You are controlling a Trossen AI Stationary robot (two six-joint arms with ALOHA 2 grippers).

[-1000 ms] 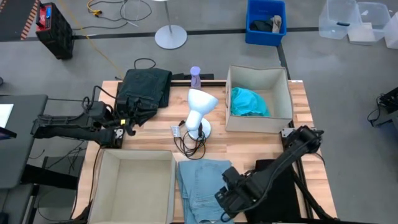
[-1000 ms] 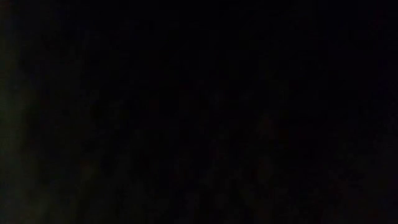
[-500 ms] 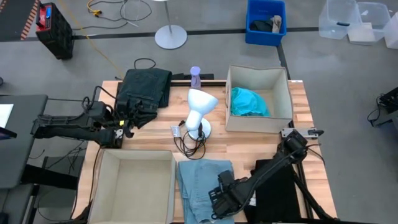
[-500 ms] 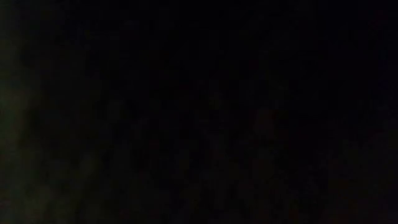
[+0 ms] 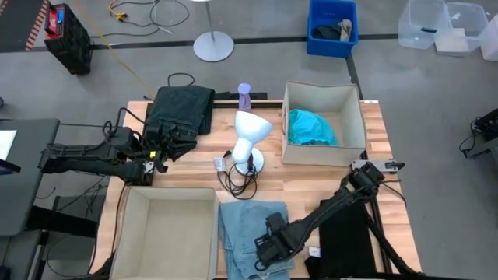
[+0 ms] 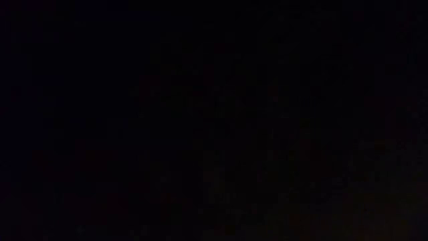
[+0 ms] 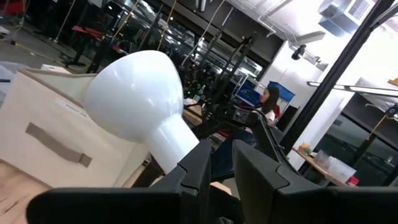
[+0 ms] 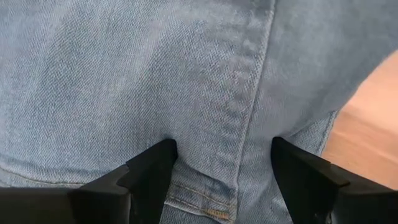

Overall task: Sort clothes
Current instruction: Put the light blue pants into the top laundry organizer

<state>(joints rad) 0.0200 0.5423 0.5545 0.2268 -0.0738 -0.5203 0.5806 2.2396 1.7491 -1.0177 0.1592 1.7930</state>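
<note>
The light blue denim jeans (image 5: 245,229) lie flat at the table's near middle. My right gripper (image 5: 263,250) is open, low over their near right part; the denim fills the right wrist view (image 8: 186,74). The black garment (image 5: 350,233) lies at the near right under my right arm. The dark green trousers (image 5: 183,109) lie folded at the far left. My left gripper (image 5: 159,154) is slightly open just beside their near edge. The teal shirt (image 5: 311,127) lies in the far right beige box (image 5: 323,92). The low view is dark. My right gripper's open fingers (image 8: 152,168) come down from above onto the jeans, one on each side of a stitched seam (image 8: 239,124). The fingertips rest on the top layer of denim. The jeans lie flat on the table.
A white desk lamp (image 5: 250,136) with its cord stands mid-table, and its head shows left of centre in the left wrist view (image 7: 137,93). An empty beige box (image 5: 167,233) sits at the near left beside the jeans. A small purple bottle (image 5: 244,95) stands at the far edge.
My right gripper has moved toward the table's left edge and down onto the jeans, and its arm has stretched out lower across the table.
</note>
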